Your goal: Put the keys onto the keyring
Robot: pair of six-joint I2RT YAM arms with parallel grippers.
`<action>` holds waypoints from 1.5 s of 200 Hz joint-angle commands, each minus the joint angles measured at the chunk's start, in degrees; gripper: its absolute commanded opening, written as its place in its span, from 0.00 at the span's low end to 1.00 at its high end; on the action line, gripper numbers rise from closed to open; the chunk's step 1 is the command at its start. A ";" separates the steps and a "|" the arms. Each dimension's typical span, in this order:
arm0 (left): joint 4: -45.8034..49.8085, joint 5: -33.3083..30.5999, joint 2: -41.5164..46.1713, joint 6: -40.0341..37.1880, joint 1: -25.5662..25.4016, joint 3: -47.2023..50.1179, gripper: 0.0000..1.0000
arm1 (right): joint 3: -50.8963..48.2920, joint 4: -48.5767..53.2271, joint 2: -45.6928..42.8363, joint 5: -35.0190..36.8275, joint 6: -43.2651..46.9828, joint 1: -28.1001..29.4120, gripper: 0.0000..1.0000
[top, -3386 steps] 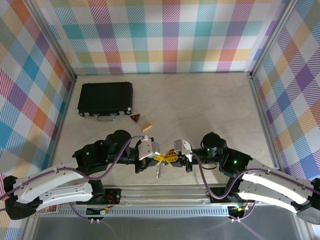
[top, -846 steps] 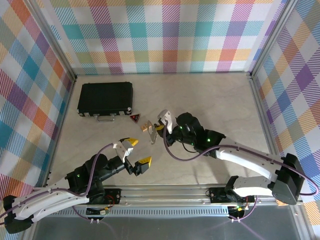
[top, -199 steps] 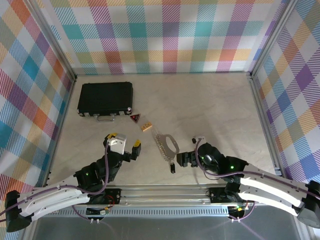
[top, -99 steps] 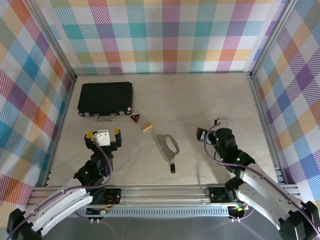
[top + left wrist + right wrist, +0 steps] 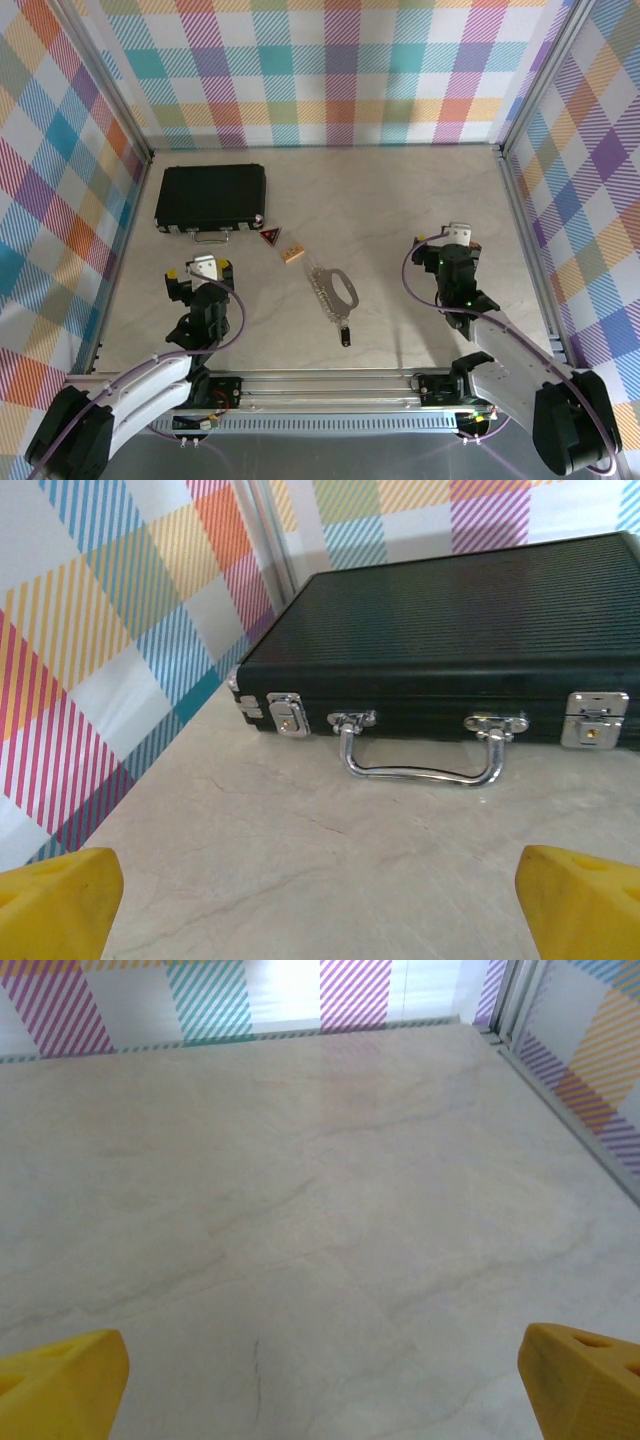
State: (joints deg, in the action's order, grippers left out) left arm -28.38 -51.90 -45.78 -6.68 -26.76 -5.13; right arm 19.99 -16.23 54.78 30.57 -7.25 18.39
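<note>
The keys (image 5: pixel 334 287), a silver bunch by a broad, flat grey loop, lie flat on the table's middle. Just below them rests the keyring (image 5: pixel 345 334), a tiny black oval. My left gripper (image 5: pixel 200 269) stands open well to the keys' left, pointing at the black case (image 5: pixel 450 630). Its yellow fingertips (image 5: pixel 52 902) sit far apart with bare table between them. My right gripper (image 5: pixel 447 245) stands open to the keys' right, facing the back wall. Bare table lies between its yellow fingertips (image 5: pixel 585 1388).
A black case (image 5: pixel 211 197) with a chrome handle (image 5: pixel 420 755) lies at the back left. A red-and-black triangular tag (image 5: pixel 269 237) and a small tan wooden block (image 5: pixel 292 254) sit between the case and the keys. Plaid walls close in three sides.
Both arms have drawn back from the middle, the left gripper swinging left and the right gripper swinging up and right. Keys and keyring now lie on the table.
</note>
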 commanded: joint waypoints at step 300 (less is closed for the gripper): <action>-27.39 34.74 -45.02 6.80 20.79 -15.24 1.00 | 2.38 -33.84 33.28 -21.16 4.30 -16.74 0.99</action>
State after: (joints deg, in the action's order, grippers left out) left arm -60.47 -19.31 -90.70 -0.82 -6.79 -17.67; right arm 22.81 -46.61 87.64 10.52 -2.48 2.15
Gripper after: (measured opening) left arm 0.997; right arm 0.989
